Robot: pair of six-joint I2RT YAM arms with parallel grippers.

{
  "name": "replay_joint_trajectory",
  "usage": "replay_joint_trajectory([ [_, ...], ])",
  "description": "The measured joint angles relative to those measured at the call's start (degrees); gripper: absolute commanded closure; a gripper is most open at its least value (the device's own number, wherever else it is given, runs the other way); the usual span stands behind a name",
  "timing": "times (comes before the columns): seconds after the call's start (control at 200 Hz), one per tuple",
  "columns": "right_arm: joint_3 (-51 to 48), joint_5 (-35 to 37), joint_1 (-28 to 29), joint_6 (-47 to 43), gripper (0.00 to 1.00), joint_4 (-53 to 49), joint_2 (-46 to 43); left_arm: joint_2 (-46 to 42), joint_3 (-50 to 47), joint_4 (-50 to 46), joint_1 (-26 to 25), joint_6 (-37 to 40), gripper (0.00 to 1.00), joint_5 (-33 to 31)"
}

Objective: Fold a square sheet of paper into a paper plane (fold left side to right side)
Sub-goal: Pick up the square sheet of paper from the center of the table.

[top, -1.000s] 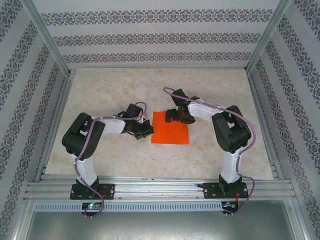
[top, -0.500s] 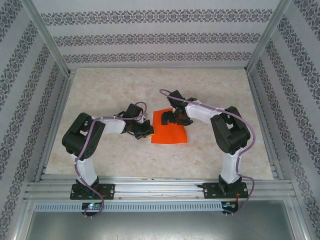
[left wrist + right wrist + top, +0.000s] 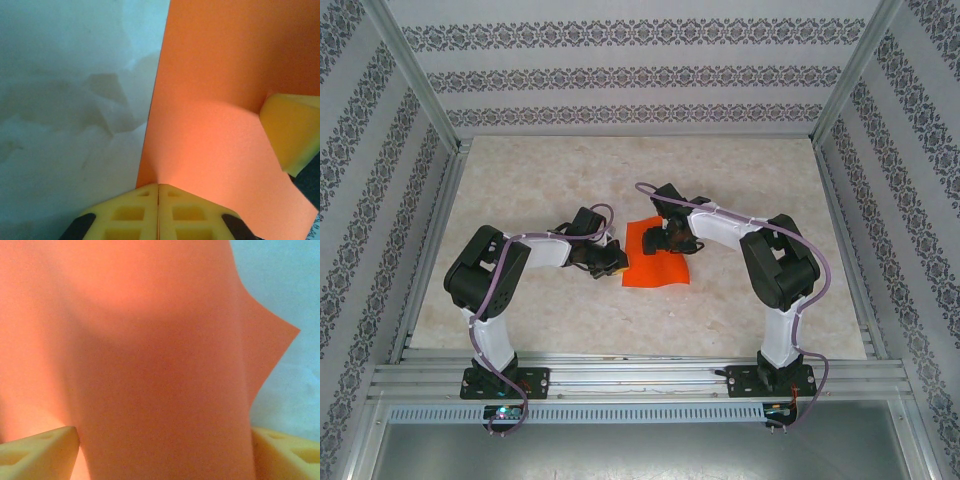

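Observation:
The square sheet of paper (image 3: 656,268), bright orange, lies on the table between the arms and is buckled upward in its far part. My left gripper (image 3: 613,265) is at the sheet's left edge, low on the table. In the left wrist view its yellow fingertips (image 3: 158,186) are pressed together where the sheet (image 3: 220,100) meets them, pinching its edge. My right gripper (image 3: 668,238) sits over the sheet's far part. In the right wrist view it (image 3: 165,435) stands wide open, and a raised hump of the sheet (image 3: 150,340) spans the gap between its pads (image 3: 45,450). One right finger (image 3: 292,130) shows behind the sheet.
The sheet rests on a pale marbled tabletop (image 3: 540,190). Patterned walls with metal frame posts (image 3: 430,130) enclose it on three sides. An aluminium rail (image 3: 640,375) carrying both arm bases runs along the near edge.
The right gripper has slid left across the sheet, dragging its right side along. The sheet is now narrower and buckled. The right jaws have narrowed a little. The left gripper has stayed put.

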Motion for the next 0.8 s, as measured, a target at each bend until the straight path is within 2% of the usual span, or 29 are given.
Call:
replay_joint_trajectory([
  [0.105,0.1,-0.2,0.0,-0.5,0.34,0.1,0.0,-0.1,0.0,0.1,0.0,0.0,0.85,0.0],
  [0.425,-2.4,-5.9,-0.9,-0.3,0.54,6.0,-2.2,-5.2,-2.0,0.4,0.8,-0.2,0.69,-1.7],
  [0.585,-5.2,-9.8,-2.1,-0.6,0.57,10.1,-3.8,-12.7,-4.5,0.5,4.9,0.3,0.62,-3.1],
  [0.799,-11.0,-17.2,-4.4,-1.0,0.6,17.7,-9.0,-24.7,-8.1,0.4,13.0,3.5,0.49,-4.3],
])
